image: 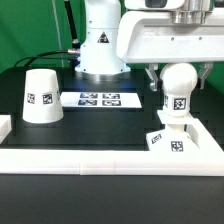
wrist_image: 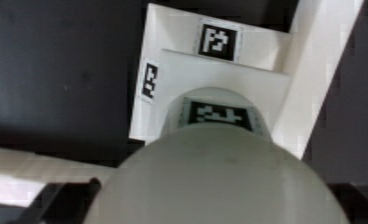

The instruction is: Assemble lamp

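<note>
The ball-shaped bulb (image: pixel 179 84) stands upright on the small square stepped base (image: pixel 166 141) at the exterior view's right, its tagged neck down in the base. My gripper (image: pixel 178 75) reaches down from above, with a dark finger on each side of the ball, and looks shut on it. In the wrist view the bulb (wrist_image: pixel 207 175) fills the near part between the jaws of my gripper (wrist_image: pixel 207 200), and the base (wrist_image: pixel 207 60) lies beyond it. The cone shade (image: pixel 41 96) stands alone, narrow end up, at the exterior view's left.
The marker board (image: pixel 97 98) lies flat between the shade and the base. A long white rail (image: pixel 90 158) runs along the front, and another rail (wrist_image: pixel 314 70) passes right beside the base. The robot's white pedestal (image: pixel 100 45) stands behind.
</note>
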Controlling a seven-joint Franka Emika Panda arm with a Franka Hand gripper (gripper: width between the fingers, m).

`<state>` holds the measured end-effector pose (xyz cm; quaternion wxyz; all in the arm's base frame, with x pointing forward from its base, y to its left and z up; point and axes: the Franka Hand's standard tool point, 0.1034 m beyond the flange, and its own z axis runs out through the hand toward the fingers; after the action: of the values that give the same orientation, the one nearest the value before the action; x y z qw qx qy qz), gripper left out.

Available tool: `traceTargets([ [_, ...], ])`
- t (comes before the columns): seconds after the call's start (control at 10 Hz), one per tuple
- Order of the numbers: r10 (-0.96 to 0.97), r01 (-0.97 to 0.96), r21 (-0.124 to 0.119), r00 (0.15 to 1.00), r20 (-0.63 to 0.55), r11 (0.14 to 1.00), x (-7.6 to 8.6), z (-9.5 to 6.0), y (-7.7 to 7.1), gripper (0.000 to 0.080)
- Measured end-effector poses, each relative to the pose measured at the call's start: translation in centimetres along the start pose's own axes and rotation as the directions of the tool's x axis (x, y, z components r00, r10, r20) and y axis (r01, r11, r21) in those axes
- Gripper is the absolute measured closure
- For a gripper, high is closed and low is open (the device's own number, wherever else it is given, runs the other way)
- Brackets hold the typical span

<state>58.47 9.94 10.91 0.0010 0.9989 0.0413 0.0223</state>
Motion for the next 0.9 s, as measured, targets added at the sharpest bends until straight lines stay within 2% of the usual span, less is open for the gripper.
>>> traceTargets([
  [0.3, 0.26, -0.26, -0.003, 0.966, 0.002, 0.966, -0.05, 0.05, 0.04, 0.0223],
  [0.6, 0.487, -0.486, -0.021, 0.873, 0.023, 0.873, -0.24, 0.11, -0.13, 0.0223],
  [0.9, 0.728, -0.727, -0.029, 0.685, 0.04, 0.686, -0.39, 0.17, -0.28, 0.0223],
])
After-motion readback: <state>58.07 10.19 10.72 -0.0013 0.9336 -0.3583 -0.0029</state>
